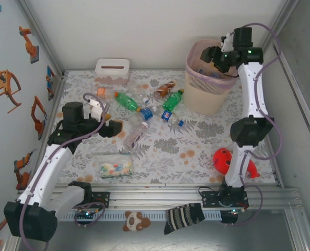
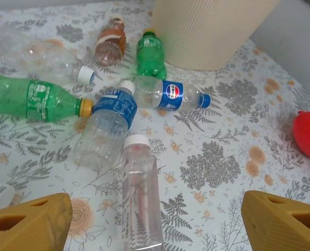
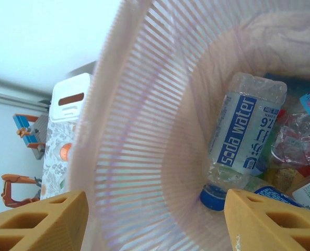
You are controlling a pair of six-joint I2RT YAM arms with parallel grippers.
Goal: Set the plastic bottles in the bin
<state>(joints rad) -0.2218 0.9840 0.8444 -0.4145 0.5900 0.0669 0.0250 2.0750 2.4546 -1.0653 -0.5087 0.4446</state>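
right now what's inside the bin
The bin holds a clear soda water bottle with a blue label, lying beside other crumpled bottles; the bin's bottom beneath them is covered.

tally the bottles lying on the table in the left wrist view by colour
green bottles: 2
blue-label bottles: 2
brown bottle: 1
plain clear bottles: 3
total: 8
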